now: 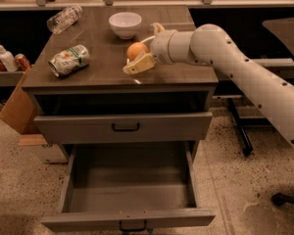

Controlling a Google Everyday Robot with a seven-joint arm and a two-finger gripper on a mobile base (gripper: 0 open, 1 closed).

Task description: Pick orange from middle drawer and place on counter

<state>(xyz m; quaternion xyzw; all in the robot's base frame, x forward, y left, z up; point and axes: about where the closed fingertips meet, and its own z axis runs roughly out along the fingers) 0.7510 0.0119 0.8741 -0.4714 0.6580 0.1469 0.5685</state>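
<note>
- The orange [134,50] is small, round and smooth, a plain bright orange with a soft shine on top. It's a lot smaller than the white bowl [125,23] sitting just beyond my hand.
- My gripper [141,48] is over the counter [98,67], near its front edge, and it's let go. The two cream fingers [139,64] are spread wider than the fruit.
- The orange sits in that gap between them, right up against the nearer finger and apart from the far one.
- The middle drawer [130,180] is pulled out well below my hand, with its flat grey floor showing.
- A crushed can [68,60] lies on its side out past my fingertips, well apart from the orange. A clear bottle [63,18] lies further off the same way, toward the back.
- Hard to make out: the nearer finger covers the bottom of the orange, so I can't actually see it touching the counter.
- The far finger is partly behind my wrist, and my arm runs off the edge of the view.
- The drawer's front lip and handle are in view at the bottom.
</note>
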